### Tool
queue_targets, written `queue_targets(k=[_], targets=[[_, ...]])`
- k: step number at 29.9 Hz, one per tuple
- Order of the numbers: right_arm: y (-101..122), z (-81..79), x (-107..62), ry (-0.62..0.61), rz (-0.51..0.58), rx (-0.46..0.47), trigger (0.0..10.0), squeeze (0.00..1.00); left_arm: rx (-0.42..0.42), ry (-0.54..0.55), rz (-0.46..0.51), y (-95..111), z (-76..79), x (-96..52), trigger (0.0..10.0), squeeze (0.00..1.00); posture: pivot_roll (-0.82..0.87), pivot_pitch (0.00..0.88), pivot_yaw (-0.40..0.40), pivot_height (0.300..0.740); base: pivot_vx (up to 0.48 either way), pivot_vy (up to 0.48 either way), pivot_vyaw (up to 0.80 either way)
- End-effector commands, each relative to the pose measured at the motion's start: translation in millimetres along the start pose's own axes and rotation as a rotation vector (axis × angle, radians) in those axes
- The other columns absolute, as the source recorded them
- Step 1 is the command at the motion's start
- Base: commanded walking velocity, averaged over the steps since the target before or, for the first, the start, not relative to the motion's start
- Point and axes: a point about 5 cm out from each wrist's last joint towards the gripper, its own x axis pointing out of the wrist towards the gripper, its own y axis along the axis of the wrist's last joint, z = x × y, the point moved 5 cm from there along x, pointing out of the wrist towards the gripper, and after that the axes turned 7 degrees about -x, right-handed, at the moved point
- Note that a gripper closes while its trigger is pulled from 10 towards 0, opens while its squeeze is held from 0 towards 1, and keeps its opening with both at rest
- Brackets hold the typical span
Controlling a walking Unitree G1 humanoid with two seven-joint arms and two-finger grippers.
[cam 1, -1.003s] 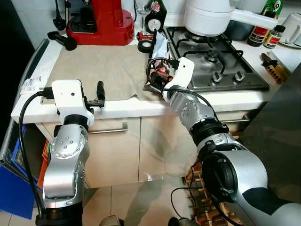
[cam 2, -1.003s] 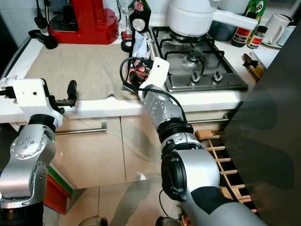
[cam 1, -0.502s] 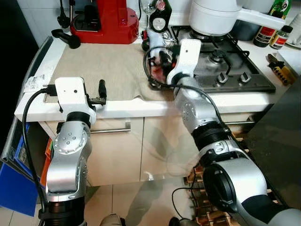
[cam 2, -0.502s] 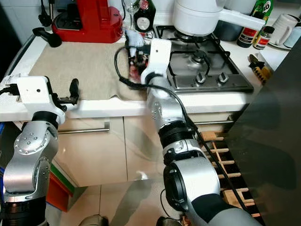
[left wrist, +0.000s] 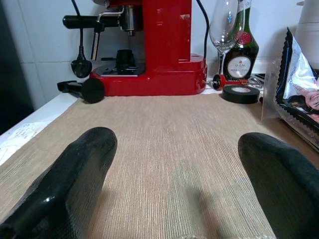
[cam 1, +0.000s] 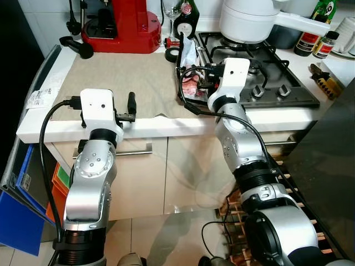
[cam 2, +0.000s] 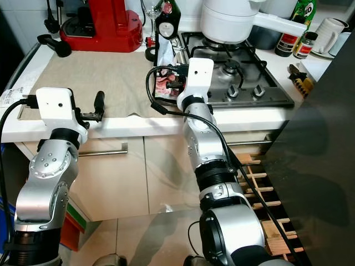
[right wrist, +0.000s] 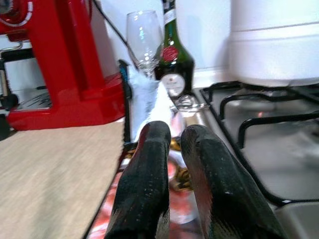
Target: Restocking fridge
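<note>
A clear plastic food packet (cam 1: 187,83) with pink contents lies where the beige mat (cam 1: 122,77) meets the hob, its upper end leaning upright (right wrist: 144,102). My right gripper (cam 1: 198,83) reaches in from the hob side and hovers above the packet. In the right wrist view its fingers (right wrist: 144,184) are pressed almost together, with the packet's film beyond their tips. My left gripper (cam 1: 131,105) hovers at the counter's front edge. Its fingers (left wrist: 75,184) are wide apart, with nothing between them.
A red coffee machine (cam 1: 119,25), a wine glass (left wrist: 225,30), a dark bottle (cam 1: 187,11) and a black tape roll (cam 1: 173,54) stand at the back. A white pot (cam 1: 249,19) sits on the gas hob (cam 1: 266,77). A dark panel (cam 1: 333,166) rises on the right.
My right arm rose toward the back of the counter; its wrist is over the hob's front edge. The camera has shifted a little. The left arm has hardly moved.
</note>
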Motion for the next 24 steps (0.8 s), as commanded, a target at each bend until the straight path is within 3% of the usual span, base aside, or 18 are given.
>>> queue_targets(k=[1, 3, 4, 11, 15, 18, 19, 24], targets=[[6.8, -0.5, 1.0, -0.005, 0.016, 0.015, 10.0, 0.00, 0.013, -0.013, 0.009, 1.5, 3.9, 1.4, 10.0, 0.00, 0.14, 0.000, -0.049, 0.740, 0.000, 0.000, 0.00], [11.1, -0.6, 1.8, -0.006, 0.031, 0.026, 10.0, 0.00, 0.015, -0.014, 0.013, 1.8, 4.3, 1.5, 10.0, 0.00, 0.14, 0.000, -0.050, 0.740, 0.000, 0.000, 0.00], [15.7, 0.3, 4.4, -0.004, 0.045, 0.022, 10.0, 1.00, 0.017, -0.013, 0.018, 2.1, 4.6, 1.1, 10.0, 0.00, 0.14, 0.000, -0.057, 0.740, 0.000, 0.000, 0.00], [24.9, 4.1, 13.7, -0.006, 0.055, 0.002, 10.0, 1.00, 0.038, -0.025, 0.026, 0.8, 7.9, -1.1, 10.0, 0.00, 0.15, 0.000, -0.069, 0.740, 0.000, 0.000, 0.00], [18.1, 7.8, 15.9, -0.027, 0.008, 0.047, 10.0, 1.00, 0.053, -0.075, 0.010, -4.7, 15.2, -5.6, 10.0, 0.00, 0.16, 0.000, -0.068, 0.740, 0.000, 0.000, 0.00], [10.0, 10.2, 17.8, -0.035, -0.035, 0.081, 10.0, 1.00, 0.077, -0.157, 0.026, -7.4, 24.0, -17.6, 10.0, 0.00, 0.17, 0.011, -0.063, 0.740, 0.000, 0.000, 0.00], [7.4, 11.1, 19.5, -0.033, -0.048, 0.084, 10.0, 1.00, 0.105, -0.227, 0.070, -3.1, 26.5, -30.8, 10.0, 0.00, 0.19, 0.026, -0.062, 0.740, 0.000, 0.000, 0.00], [3.8, 8.8, 22.5, -0.013, -0.073, 0.089, 10.0, 1.00, 0.148, -0.289, 0.091, -4.3, 21.0, -46.3, 10.0, 0.00, 0.21, 0.049, -0.062, 0.740, 0.000, 0.000, 0.00]])
